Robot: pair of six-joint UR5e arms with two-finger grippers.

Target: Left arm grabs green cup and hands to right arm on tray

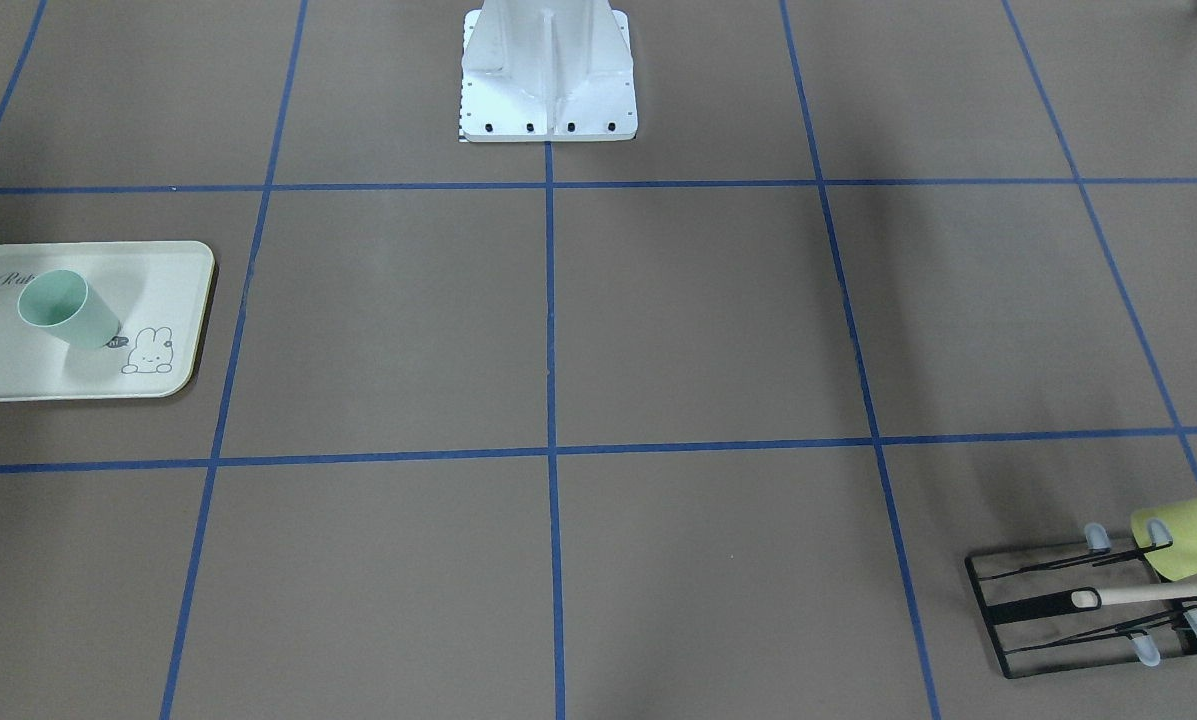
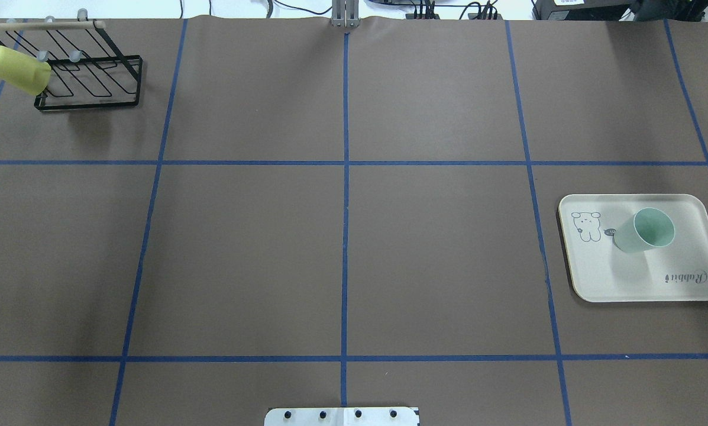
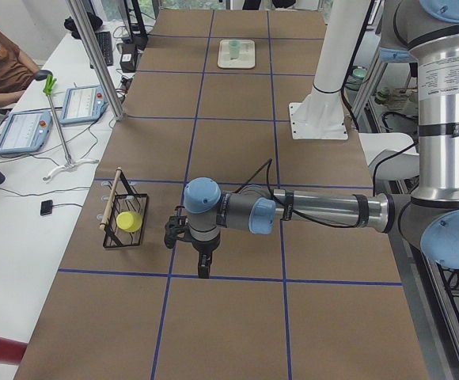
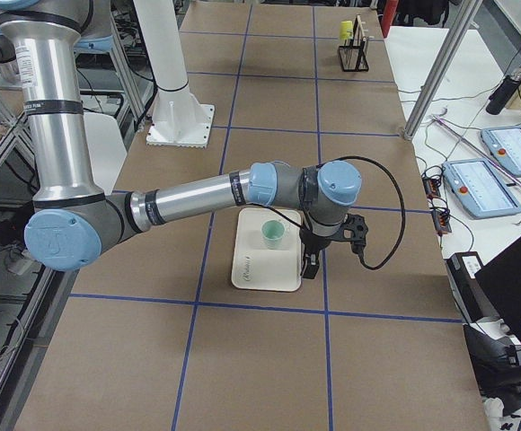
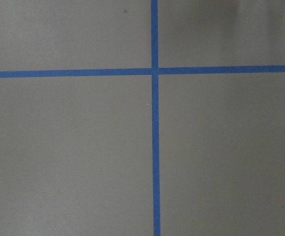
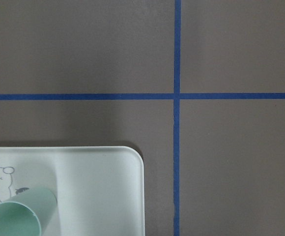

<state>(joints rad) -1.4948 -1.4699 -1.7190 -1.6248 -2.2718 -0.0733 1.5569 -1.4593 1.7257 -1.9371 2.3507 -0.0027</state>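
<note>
The green cup (image 1: pixel 63 310) stands upright on the cream tray (image 1: pixel 18 375), at the table's end on my right side. The overhead view shows the cup (image 2: pixel 646 231) and the tray (image 2: pixel 637 284), and so does the right wrist view, with cup (image 6: pixel 19 216) and tray (image 6: pixel 98 187). My right gripper (image 4: pixel 310 265) hangs just beside the tray (image 4: pixel 256 274), apart from the cup (image 4: pixel 272 234). My left gripper (image 3: pixel 204 271) hangs over bare table at the other end, far from the cup (image 3: pixel 233 51). Both grippers show only in side views; I cannot tell whether they are open or shut.
A black wire rack (image 2: pixel 93 83) with a yellow-green cup (image 2: pixel 16 70) on it stands at the far left corner, close to my left gripper in the exterior left view. The white robot base (image 1: pixel 548 80) stands at the table's near middle edge. Blue tape lines grid the brown table.
</note>
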